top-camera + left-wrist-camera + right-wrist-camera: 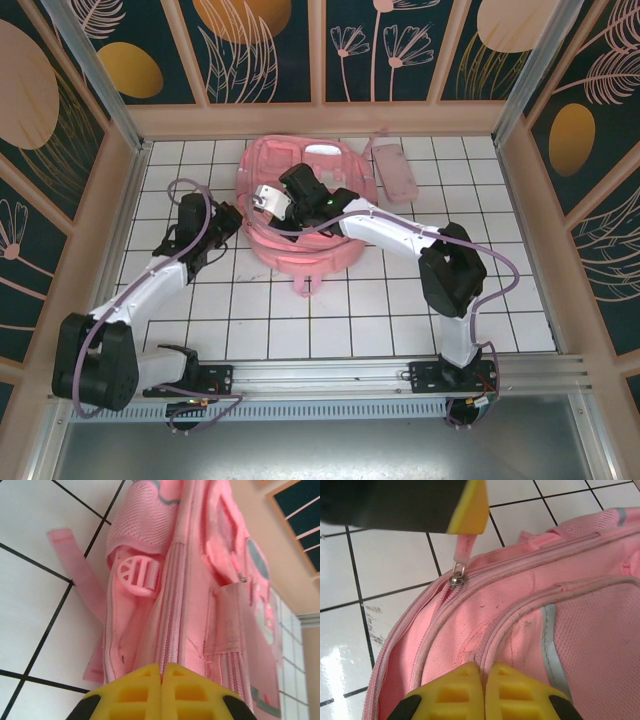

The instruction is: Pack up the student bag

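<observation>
The pink student bag (345, 180) lies flat on the white tiled table at the back centre. My left gripper (232, 222) is at the bag's left edge, its yellow fingers (161, 669) shut. In the right wrist view its fingertip (470, 510) pinches the pink pull tab (464, 547) of the zipper slider (456, 577) on the bag's main zipper. My right gripper (265, 200) rests on the bag's top, shut (484, 669) on the piped seam of the front pocket next to the pale reflective stripe (551, 645). The zipper is parted to the left of the slider.
A small flat pink pencil pouch (393, 170) lies just right of the bag near the back wall. A loose pink strap (77, 565) and a round plastic buckle (135, 575) hang at the bag's side. Wooden walls close in the table on three sides.
</observation>
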Robot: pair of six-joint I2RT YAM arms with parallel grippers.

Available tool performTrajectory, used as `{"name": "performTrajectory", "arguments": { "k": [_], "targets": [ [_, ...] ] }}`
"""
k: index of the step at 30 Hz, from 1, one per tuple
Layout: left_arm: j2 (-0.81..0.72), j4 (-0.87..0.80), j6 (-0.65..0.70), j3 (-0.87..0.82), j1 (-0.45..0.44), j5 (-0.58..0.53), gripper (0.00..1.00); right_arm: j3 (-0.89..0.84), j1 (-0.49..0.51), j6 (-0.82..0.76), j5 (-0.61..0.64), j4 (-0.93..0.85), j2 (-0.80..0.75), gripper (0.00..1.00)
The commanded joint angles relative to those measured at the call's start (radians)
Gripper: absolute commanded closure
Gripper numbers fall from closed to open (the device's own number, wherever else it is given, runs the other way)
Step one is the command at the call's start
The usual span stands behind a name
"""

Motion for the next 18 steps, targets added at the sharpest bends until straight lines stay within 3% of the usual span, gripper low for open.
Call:
{"name": "performTrajectory", "arguments": {
  "k": [1, 8, 12, 15, 18],
  "targets": [
    [-0.062, 0.151, -0.042, -0.081, 0.044, -0.12, 1.0, 0.044, -0.015, 0.029, 0.029, -0.107, 0.001, 1.0],
    [-0.077, 0.338, 0.12, -0.101, 0.044, -0.136, 1.0, -0.013, 0.005, -0.08, -0.107, -0.188, -0.047, 1.0],
    [-0.049, 0.457, 0.199, -0.083, 0.044, -0.048, 1.0, -0.035, 0.004, -0.038, -0.031, -0.173, -0.073, 0.99],
    [-0.044, 0.521, 0.233, -0.086, 0.044, 0.106, 1.0, 0.051, -0.008, 0.091, 0.022, -0.193, -0.053, 0.65],
    [-0.064, 0.521, 0.27, -0.089, 0.042, 0.205, 1.0, 0.088, -0.008, 0.23, 0.056, -0.168, -0.069, 0.55]
  ]
}}
